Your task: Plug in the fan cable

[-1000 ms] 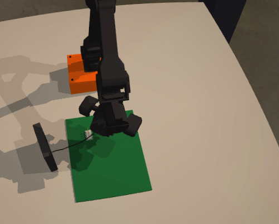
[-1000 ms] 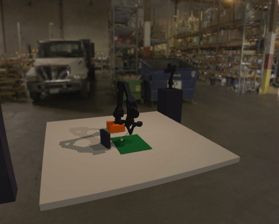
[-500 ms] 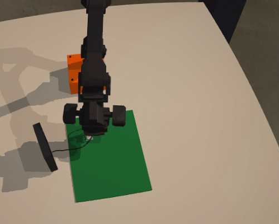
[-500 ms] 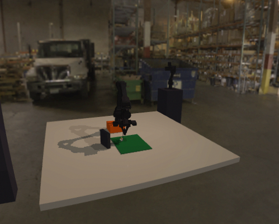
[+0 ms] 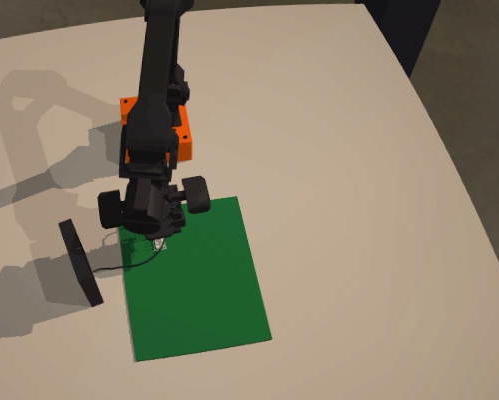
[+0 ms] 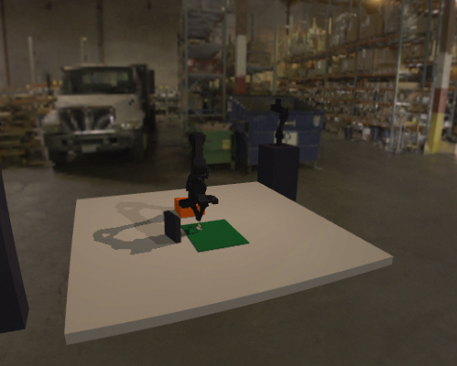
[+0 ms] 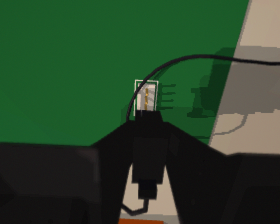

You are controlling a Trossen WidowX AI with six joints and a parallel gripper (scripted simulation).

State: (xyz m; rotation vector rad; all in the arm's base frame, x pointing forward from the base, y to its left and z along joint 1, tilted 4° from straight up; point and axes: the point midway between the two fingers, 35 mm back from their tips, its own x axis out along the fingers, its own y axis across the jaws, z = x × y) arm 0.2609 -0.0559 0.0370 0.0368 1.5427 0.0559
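My gripper (image 5: 159, 236) (image 6: 199, 220) (image 7: 147, 127) is shut on the fan's black plug (image 7: 149, 157), which lies between its fingers in the wrist view. The white header (image 5: 159, 244) (image 6: 199, 227) (image 7: 153, 97) stands near the edge of the green board (image 5: 203, 290) (image 6: 223, 238) (image 7: 67, 65). Its gold pins show in the wrist view, and the plug's tip overlaps the header's lower end there. The height between plug and header cannot be told. The black cable (image 5: 138, 265) (image 7: 202, 56) curves past the header to the fan (image 5: 81, 262) (image 6: 172, 226), a dark upright slab.
An orange block (image 5: 184, 151) (image 6: 180, 209) (image 7: 142, 221) stands behind the board, under the arm. The upright fan is close beside the board's header edge. The cable crosses that edge in a loose arc. The arm's shadow falls across the table and the board's edge.
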